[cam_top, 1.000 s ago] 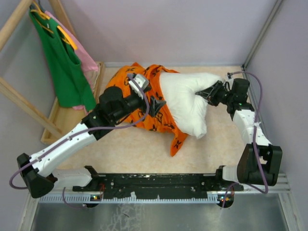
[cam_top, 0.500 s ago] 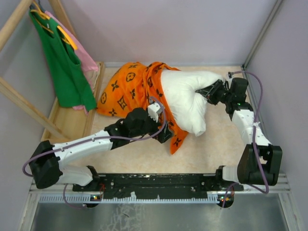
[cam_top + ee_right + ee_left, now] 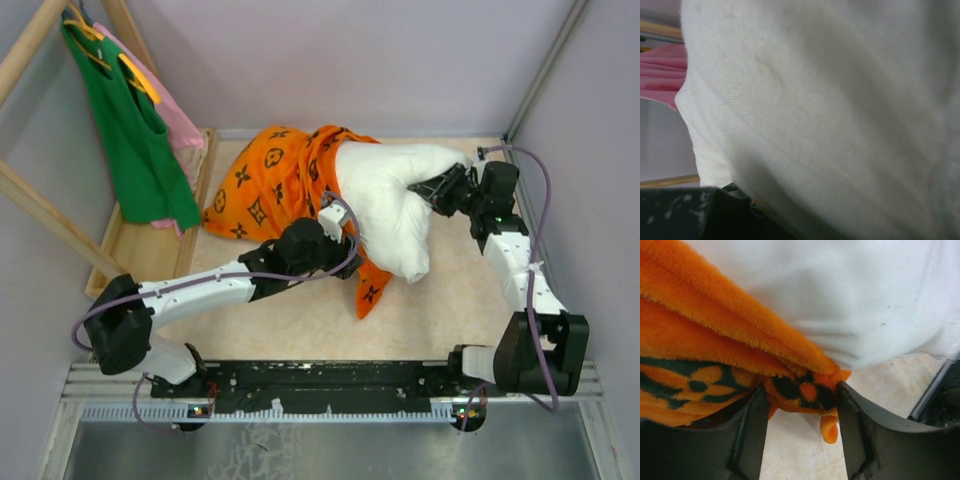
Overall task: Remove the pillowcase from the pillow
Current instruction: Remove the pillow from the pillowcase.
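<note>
The orange pillowcase (image 3: pixel 265 185) with black motifs is bunched over the left end of the white pillow (image 3: pixel 385 210). An orange flap (image 3: pixel 368 288) trails from under the pillow toward the front. My left gripper (image 3: pixel 345 238) is at the pillowcase's lower hem beside the pillow. In the left wrist view my gripper (image 3: pixel 801 390) has its jaws partly closed, with a fold of the pillowcase (image 3: pixel 715 340) pressed between the tips and the pillow (image 3: pixel 850 300) just above. My right gripper (image 3: pixel 428 190) is shut on the pillow's right end, which fills the right wrist view (image 3: pixel 830 100).
A wooden rack (image 3: pixel 30 205) stands at the left with a green tank top (image 3: pixel 130 130) and a pink garment (image 3: pixel 180 120) on hangers. Its wooden base (image 3: pixel 150 250) lies along the table's left side. Grey walls close in the back and right.
My left arm left the top of the pillowcase, swung down toward the front, then moved back in to the lower hem. The pillowcase spread out flatter on the left. The right arm held still.
</note>
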You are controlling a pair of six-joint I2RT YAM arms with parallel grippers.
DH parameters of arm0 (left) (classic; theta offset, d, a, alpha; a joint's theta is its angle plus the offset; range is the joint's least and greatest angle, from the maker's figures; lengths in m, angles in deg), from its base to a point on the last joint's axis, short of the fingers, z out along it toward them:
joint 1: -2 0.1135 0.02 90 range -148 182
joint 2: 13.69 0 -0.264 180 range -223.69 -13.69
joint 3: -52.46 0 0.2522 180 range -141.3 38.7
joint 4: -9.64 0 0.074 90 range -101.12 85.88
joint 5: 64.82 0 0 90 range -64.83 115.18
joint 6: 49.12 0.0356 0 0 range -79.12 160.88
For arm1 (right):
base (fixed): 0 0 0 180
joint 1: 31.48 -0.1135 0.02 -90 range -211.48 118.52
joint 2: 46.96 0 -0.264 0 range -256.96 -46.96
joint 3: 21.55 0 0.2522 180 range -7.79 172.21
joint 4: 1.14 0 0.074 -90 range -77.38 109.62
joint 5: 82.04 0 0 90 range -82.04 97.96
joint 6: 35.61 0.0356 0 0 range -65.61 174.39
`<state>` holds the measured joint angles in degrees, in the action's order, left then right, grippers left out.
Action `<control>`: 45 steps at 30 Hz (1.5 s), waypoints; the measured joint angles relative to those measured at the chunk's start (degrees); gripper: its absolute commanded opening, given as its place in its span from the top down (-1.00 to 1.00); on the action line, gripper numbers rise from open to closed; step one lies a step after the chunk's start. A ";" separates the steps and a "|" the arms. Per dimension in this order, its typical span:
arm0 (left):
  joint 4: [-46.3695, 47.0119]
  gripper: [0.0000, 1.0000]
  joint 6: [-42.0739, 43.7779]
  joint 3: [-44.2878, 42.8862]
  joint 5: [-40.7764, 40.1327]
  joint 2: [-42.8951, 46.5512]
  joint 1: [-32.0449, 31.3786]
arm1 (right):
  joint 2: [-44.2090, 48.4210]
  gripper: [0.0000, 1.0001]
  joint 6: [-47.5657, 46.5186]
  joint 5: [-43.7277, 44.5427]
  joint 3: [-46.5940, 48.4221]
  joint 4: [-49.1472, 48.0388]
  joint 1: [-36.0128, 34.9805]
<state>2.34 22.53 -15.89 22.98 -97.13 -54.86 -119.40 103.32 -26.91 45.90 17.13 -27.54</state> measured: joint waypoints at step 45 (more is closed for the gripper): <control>6.23 -0.99 -3.41 8.31 7.43 6.45 40.30 | -0.28 1.00 14.97 -14.95 -7.32 -19.85 10.56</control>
<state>8.57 19.12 -7.59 30.41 -90.68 -14.56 -119.69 118.29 -41.86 38.58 -2.72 -16.98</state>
